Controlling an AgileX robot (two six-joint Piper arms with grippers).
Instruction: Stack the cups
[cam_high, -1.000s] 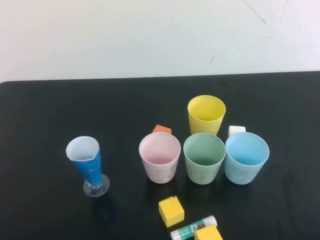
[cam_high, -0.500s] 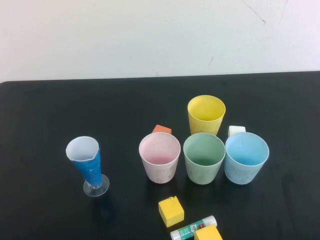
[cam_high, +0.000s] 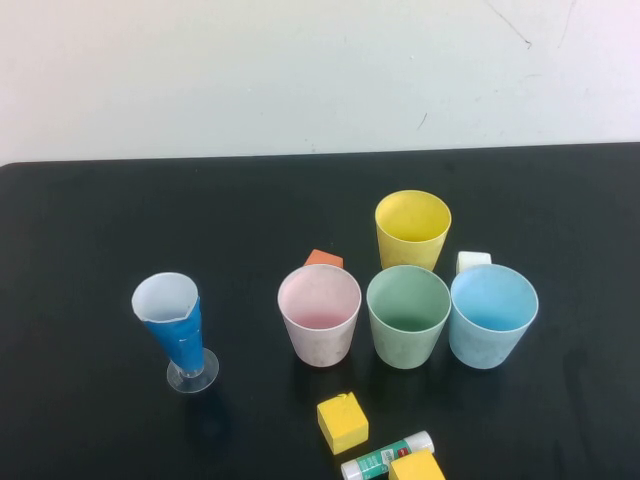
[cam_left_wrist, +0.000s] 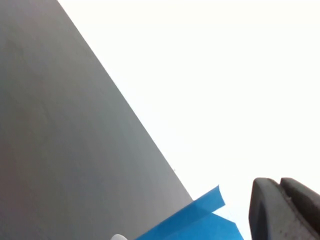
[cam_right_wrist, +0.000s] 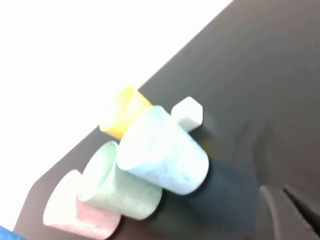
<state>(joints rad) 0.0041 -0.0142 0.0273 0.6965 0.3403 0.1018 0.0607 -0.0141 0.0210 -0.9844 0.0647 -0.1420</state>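
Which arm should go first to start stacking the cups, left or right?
Probably the right. The right gripper already looks at the light blue cup, green cup, pink cup and yellow cup. The left gripper sees the table edge, the wall and part of something blue. Neither shows in the high view.

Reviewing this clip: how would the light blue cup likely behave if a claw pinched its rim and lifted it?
The light blue cup looks like thin empty plastic, so probably light, and its rim may flex. Its smooth tapered wall could slip. It stands close beside the green cup, so a push might nudge that. The left claw and right claw are off the table view.
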